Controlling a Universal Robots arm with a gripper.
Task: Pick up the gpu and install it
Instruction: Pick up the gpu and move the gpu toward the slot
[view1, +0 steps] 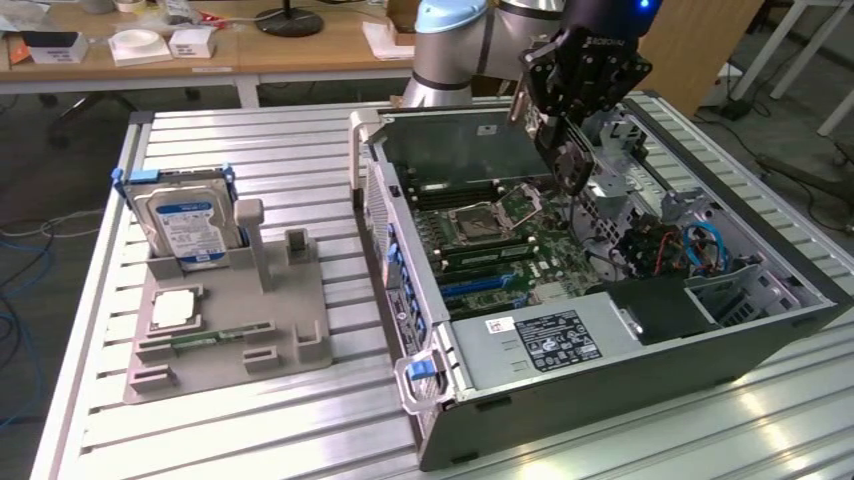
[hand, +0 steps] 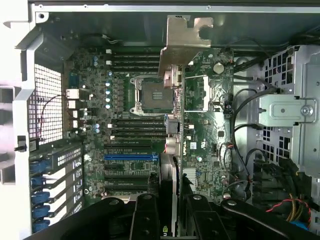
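A slatted metal tabletop (view1: 280, 150), in a workshop with wooden desks behind, carries an open computer case (view1: 601, 365). The end effector (view1: 561, 125) hangs above the case's open interior, clamped on the gpu (view1: 577, 160). The card is held edge-down over the motherboard (view1: 487, 240) inside the case and appears to touch nothing there. I judge the card light and stiff but fragile, best gripped on its bare board edges, away from components and contacts. The exterior view gives its height above the case. The wrist view adds the fingers (hand: 145, 215) flanking the card's thin edge, its silvery bracket (hand: 186, 40) at the end away from them, and a blue slot (hand: 131, 156) on the case's board.
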